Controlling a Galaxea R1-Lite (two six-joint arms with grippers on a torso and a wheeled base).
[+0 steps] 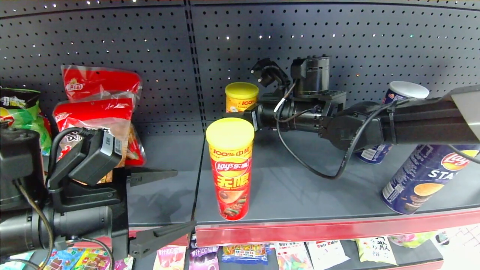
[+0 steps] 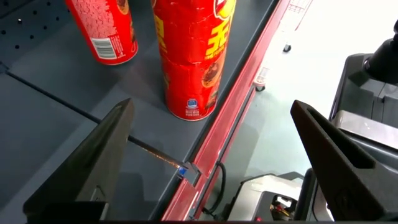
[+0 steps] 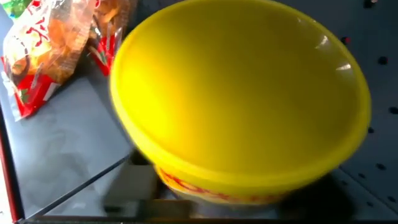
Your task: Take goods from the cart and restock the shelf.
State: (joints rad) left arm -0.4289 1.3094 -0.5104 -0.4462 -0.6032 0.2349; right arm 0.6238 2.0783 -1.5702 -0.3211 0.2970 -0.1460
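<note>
A red chip can with a yellow lid stands upright near the shelf's front edge. A second yellow-lidded can stands farther back by the pegboard. My right gripper is at that rear can's side, its arm stretching in from the right. The can's yellow lid sits very close under the right wrist camera. My left gripper hangs open and empty in front of the shelf edge, left of the front can. The left wrist view also takes in the rear can beyond it.
Red snack bags and a green bag stand at the shelf's left. On the right, one blue can stands behind my right arm and another leans near the front edge. Snack packets lie on the lower shelf.
</note>
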